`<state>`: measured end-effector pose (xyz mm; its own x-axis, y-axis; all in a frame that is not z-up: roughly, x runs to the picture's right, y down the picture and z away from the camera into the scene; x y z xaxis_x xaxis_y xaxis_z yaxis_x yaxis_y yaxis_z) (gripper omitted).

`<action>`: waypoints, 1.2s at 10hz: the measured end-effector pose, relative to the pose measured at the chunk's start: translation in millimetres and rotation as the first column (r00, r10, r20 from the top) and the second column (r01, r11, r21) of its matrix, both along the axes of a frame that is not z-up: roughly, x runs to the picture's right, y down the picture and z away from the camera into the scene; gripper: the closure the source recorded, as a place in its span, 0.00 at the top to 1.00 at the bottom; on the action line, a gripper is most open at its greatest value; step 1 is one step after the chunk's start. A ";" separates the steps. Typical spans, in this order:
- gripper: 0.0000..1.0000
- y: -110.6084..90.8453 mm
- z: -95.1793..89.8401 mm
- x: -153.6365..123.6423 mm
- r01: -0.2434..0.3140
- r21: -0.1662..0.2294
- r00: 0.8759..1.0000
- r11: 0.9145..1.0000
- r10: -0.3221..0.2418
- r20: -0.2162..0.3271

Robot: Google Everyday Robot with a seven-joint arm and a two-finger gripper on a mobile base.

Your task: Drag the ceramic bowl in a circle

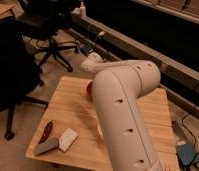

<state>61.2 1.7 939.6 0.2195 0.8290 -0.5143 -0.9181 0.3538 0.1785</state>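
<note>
No writing can be read anywhere; the pincer is hidden behind the white arm [124, 107].

Orange-red bowl [88, 90] beside white arm [124, 117], hand hidden

A wooden desk [68, 106] is seen in the middle. Near its front left corner a red-handled tool [46, 132] is laid, with a flat grey piece [45, 146] just beside it and a pale block [68, 139] next to that. A black office chair [50, 30] is placed beyond the desk; a blue device [186, 152] is set on the floor at the right.
</note>
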 end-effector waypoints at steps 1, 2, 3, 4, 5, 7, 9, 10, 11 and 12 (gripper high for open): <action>0.00 10.1 -20.2 -4.0 0.022 0.004 0.999 1.000 -0.022 0.027; 0.00 25.2 -42.6 -7.0 0.049 0.001 0.997 0.999 -0.049 0.053; 0.00 39.6 -58.2 -5.8 0.071 -0.007 0.995 0.997 -0.070 0.064; 0.00 54.2 -70.1 -4.4 0.089 -0.020 0.994 0.996 -0.087 0.072; 0.00 70.3 -81.7 -6.9 0.111 -0.035 0.990 0.993 -0.107 0.088; 0.00 95.2 -96.1 -30.2 0.154 -0.057 0.979 0.986 -0.145 0.145; 0.00 99.5 -102.0 -72.9 0.191 -0.047 0.958 0.981 -0.175 0.228; 0.00 95.9 -106.1 -103.2 0.220 -0.029 0.937 0.975 -0.203 0.286; 0.00 91.9 -110.0 -133.4 0.250 -0.009 0.911 0.968 -0.232 0.341; 0.00 88.0 -112.4 -160.0 0.279 0.009 0.885 0.960 -0.261 0.385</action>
